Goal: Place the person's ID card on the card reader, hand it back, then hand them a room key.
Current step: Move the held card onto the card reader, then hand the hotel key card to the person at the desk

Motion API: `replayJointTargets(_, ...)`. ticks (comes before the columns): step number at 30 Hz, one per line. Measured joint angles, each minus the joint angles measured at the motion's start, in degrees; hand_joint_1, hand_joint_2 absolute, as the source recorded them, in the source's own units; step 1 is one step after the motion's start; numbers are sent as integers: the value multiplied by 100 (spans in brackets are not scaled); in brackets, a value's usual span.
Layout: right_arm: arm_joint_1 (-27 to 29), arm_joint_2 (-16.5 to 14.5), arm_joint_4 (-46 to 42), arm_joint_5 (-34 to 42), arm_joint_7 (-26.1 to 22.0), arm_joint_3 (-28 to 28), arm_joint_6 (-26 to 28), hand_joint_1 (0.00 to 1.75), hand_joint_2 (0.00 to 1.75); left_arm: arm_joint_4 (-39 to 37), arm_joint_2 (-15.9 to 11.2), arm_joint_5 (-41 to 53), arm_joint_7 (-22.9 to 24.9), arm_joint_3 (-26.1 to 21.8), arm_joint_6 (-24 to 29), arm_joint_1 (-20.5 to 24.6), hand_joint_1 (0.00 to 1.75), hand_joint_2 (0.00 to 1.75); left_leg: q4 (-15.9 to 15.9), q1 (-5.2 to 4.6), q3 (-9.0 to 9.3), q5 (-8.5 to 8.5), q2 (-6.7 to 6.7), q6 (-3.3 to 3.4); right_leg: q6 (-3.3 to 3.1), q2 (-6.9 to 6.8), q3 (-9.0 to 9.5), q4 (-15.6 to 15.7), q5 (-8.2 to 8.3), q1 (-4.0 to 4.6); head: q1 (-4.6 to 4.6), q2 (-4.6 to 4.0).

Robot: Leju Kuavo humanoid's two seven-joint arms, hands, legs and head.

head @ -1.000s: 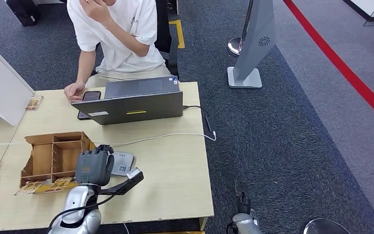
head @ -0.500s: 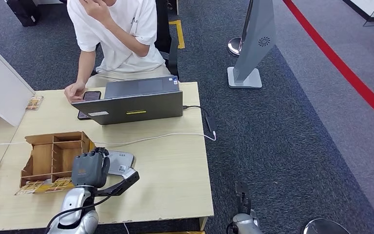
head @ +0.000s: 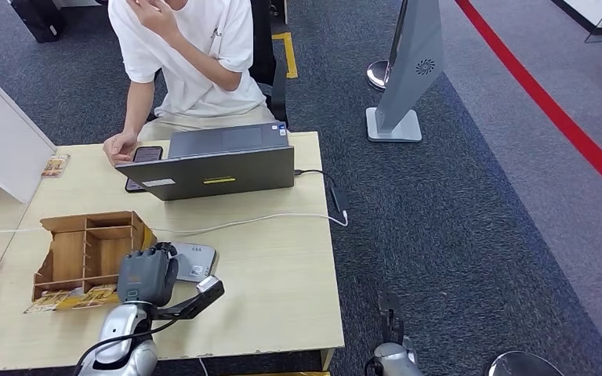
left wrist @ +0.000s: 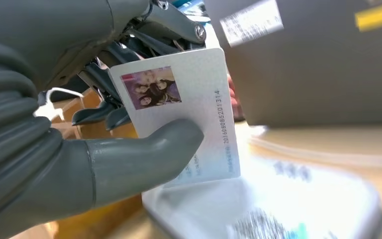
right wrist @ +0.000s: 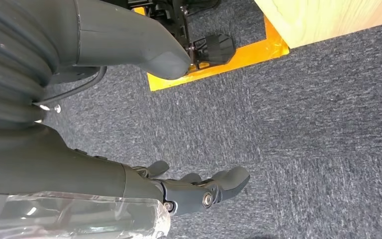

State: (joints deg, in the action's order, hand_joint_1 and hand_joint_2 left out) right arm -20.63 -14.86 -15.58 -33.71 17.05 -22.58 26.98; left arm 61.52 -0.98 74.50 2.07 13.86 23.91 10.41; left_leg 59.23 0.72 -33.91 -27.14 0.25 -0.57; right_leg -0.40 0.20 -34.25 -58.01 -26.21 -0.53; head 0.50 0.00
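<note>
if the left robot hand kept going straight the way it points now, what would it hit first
Probably the grey flat card reader on the table just ahead of the left robot hand, which holds the white photo ID card. Depth is uncertain; the grey laptop lies farther on.

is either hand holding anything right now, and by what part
The left hand pinches the ID card, thumb pressed on its printed face below the photo, fingers behind. The right hand holds nothing.

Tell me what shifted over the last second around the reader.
The left hand, pinching the white photo ID card, drew back toward the robot, uncovering more of the flat grey card reader. The right hand hangs open over the carpet as before. The seated person, grey laptop and wooden organiser box stayed put.
</note>
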Motion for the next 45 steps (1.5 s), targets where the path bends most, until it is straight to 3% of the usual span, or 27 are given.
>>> replayJointTargets(15, -51, -10, 2, -78, 1, -2, -26, 0, 175, -397, 98, -426, -493, 1, -438, 263, 175, 175, 0, 0, 3, 4, -8, -1, 0, -10, 6, -1, 0, 0, -1, 0)
replayJointTargets(19, -75, -11, 2, -109, 2, -5, -26, 0, 175, -293, 112, -679, -943, 36, -146, 231, 175, 175, 0, 0, 4, 5, -8, -1, 0, -9, 5, -1, 1, 0, 0, 0)
replayJointTargets(23, -70, -11, 2, -51, -46, -33, -17, 0, 175, 725, 124, -730, -1229, 272, 202, -108, 175, 175, 1, 0, -1, 4, -7, -1, 0, -7, -1, 0, 1, 0, -2, 0)
replayJointTargets(29, -23, 9, 1, 65, -157, -174, -14, 0, 175, 2707, 9, -556, -1114, 879, 223, -512, 175, 175, 1, -1, -7, -3, -7, 3, 4, -8, -4, 3, -3, 0, -2, 0)
replayJointTargets(35, -2, 31, 0, 53, -164, -272, -19, 0, 175, 3655, -101, -601, -1123, 1175, 383, -589, 175, 175, 0, 0, -5, -1, -7, 2, 3, -8, -5, 2, -3, 0, -1, 0)
replayJointTargets(38, -2, 31, 2, -80, -133, -276, -51, 0, 175, 3844, -67, -606, -918, 1228, 433, -281, 175, 175, 1, 0, -7, 10, -14, 3, 2, -17, -6, 2, -1, 0, -1, 0)
replayJointTargets(41, -45, 0, 2, -290, -33, -260, -128, 0, 175, 3529, 85, -424, -505, 1195, 225, 632, 175, 175, 1, 0, -20, 27, -39, 5, 5, -42, -6, 0, 10, 0, -4, 0)
replayJointTargets(45, -124, -78, 3, -424, 44, -241, -169, 0, 175, 2747, 284, -292, -411, 1055, 285, 1648, 175, 175, 1, -1, -19, 40, -36, 2, 1, -33, -8, -1, 30, 0, -1, 0)
